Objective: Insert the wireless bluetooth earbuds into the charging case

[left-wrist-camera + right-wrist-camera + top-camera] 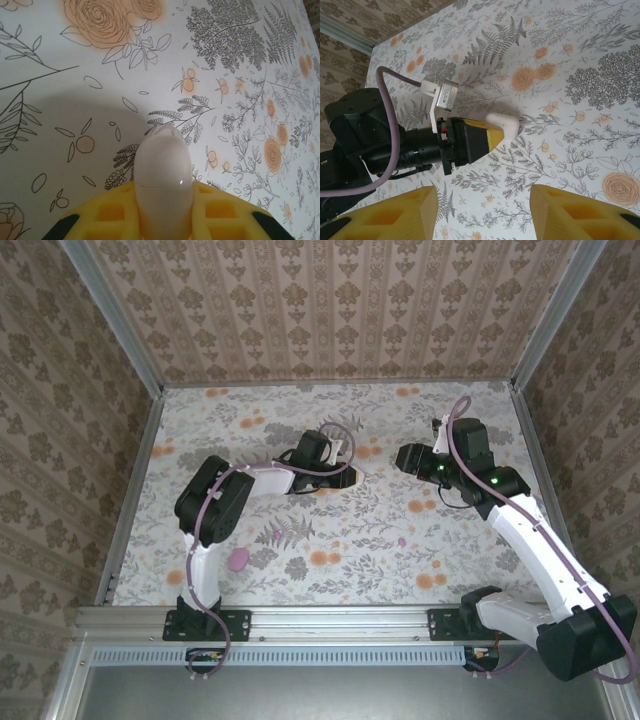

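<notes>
- table (330,575): flat top under a white floral print, orange blooms and grey ferns
- pink pebble-shaped case (237,560): lies near the front left
- pink earbud (402,541): tiny, right of centre, well apart from the case

My arms (540,540): white links, black joints.
Cables (387,115): purple, one per arm.
Fingers (400,215): yellow, hollow-pocketed.
</notes>
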You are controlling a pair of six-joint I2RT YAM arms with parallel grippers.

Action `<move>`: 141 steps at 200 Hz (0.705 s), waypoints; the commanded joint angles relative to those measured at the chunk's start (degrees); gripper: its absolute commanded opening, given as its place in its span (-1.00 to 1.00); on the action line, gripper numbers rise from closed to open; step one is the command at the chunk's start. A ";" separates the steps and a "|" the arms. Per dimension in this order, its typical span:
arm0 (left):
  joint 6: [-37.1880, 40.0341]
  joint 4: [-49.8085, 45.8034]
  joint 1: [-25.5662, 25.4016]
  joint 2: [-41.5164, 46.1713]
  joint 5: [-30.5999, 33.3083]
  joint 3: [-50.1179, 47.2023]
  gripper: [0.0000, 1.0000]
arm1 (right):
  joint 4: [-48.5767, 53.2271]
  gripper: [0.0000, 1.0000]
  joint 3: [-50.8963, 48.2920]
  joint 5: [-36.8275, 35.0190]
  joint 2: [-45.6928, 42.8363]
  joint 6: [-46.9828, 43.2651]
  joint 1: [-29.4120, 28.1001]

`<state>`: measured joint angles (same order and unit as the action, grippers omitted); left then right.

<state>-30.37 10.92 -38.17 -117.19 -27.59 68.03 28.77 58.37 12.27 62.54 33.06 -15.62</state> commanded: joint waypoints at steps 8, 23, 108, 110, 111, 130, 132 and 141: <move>-2.07 -1.04 0.56 -1.08 0.56 2.06 -0.70 | -1.09 0.07 -0.67 1.35 -0.84 0.75 0.30; -2.50 -1.49 0.82 -1.38 1.35 1.85 -0.58 | -1.44 0.07 -0.80 1.70 -0.76 1.12 0.28; 2.24 -11.45 2.37 4.80 8.64 0.87 0.13 | 0.79 0.07 -0.18 2.93 -1.90 0.82 0.46; 2.40 -11.93 2.46 5.07 8.73 0.85 0.13 | 0.87 0.07 -0.14 2.93 -1.83 0.72 0.44; 2.45 -12.08 2.47 5.27 8.84 0.86 0.13 | 0.90 0.07 -0.12 2.98 -1.82 0.71 0.47; 4.18 -15.08 2.97 10.18 12.54 -0.59 0.18 | 0.64 0.08 0.17 3.28 -1.40 0.33 0.51; 4.36 -15.47 3.01 10.74 12.84 -0.74 0.18 | 0.49 0.08 0.17 3.39 -1.31 0.23 0.53; 5.48 -18.34 3.02 13.36 14.91 -0.70 0.19 | -0.78 0.09 -0.27 3.83 -0.99 0.21 0.57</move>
<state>-28.67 -0.27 -35.86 -111.68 -18.57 68.12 28.53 58.33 14.15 61.82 33.43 -15.44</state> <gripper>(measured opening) 0.590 0.540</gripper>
